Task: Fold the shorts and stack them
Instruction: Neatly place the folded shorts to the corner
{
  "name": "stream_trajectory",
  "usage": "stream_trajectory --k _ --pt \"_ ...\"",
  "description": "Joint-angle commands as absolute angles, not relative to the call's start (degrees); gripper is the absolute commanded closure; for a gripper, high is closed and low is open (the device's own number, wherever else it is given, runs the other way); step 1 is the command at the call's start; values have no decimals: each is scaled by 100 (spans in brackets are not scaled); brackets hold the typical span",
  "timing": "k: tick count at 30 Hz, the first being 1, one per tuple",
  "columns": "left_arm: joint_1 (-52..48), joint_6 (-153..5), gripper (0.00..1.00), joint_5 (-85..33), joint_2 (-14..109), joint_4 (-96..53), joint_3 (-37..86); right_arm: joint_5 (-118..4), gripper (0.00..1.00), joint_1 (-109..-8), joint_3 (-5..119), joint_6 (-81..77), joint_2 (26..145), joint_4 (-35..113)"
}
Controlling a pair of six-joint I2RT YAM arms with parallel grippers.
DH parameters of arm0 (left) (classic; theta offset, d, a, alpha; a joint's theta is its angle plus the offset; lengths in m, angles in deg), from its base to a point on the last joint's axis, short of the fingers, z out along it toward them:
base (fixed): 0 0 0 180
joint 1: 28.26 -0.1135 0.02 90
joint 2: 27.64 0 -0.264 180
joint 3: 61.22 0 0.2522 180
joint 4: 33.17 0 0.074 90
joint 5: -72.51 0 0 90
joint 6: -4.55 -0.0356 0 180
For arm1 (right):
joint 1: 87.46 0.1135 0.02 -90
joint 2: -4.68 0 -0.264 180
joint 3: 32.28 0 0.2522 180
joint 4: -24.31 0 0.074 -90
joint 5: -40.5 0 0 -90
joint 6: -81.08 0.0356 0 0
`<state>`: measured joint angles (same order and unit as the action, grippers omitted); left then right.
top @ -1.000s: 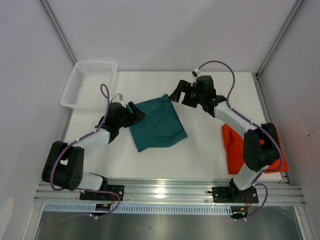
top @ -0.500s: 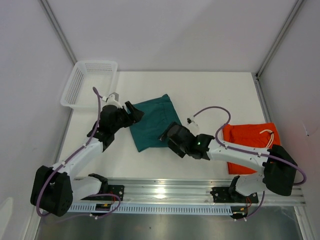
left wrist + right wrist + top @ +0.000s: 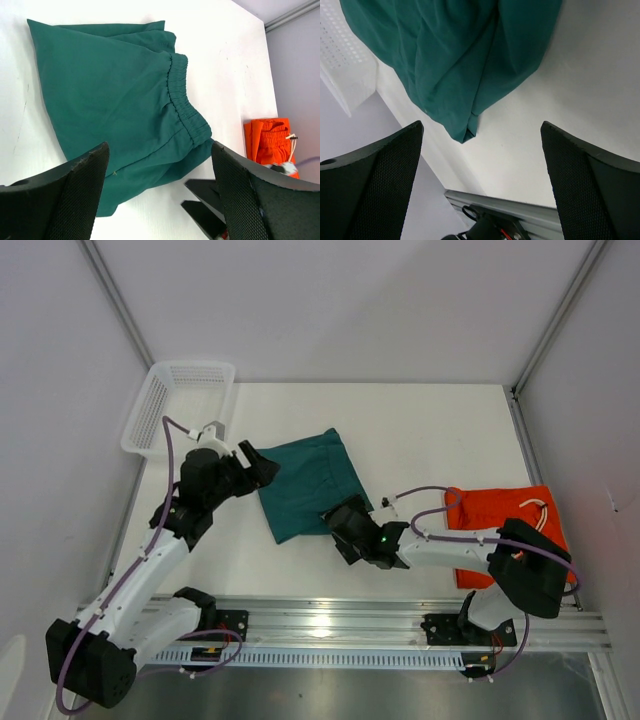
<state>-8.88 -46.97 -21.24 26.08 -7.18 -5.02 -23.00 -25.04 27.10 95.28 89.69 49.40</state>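
L gripper [image 3: 258, 462], R gripper [image 3: 338, 532] open; both beside teal shorts [image 3: 308, 485].

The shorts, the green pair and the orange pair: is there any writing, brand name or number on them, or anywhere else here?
No text can be read in any view.
green shorts: plain fabric, no print or label showing.
orange shorts: only a white drawstring, no writing.
basket: bare white mesh, no label.

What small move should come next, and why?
Probably lower the right gripper onto the near edge of the teal green fabric shorts and pinch: it and the left gripper hover open and empty there, with the orange-red fabric shorts apart.
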Motion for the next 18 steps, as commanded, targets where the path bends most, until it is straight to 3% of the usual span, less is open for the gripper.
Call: stream_trajectory --k 1,12,16,18 --pt "-839 -4915 14 -2162 2309 -315 -263 -2058 0 -2514 2805 9901 9318 4273" --pt "-839 -5126 12 -2004 2141 169 18 -2163 3 -2734 2894 10086 10364 3352" --pt "-839 -5179 12 -1907 2097 265 62 -2164 19 -2865 2946 9937 10689 3165" --pt "-839 -5205 12 -1872 2079 283 62 -2120 37 -2918 2973 9910 10803 3200"
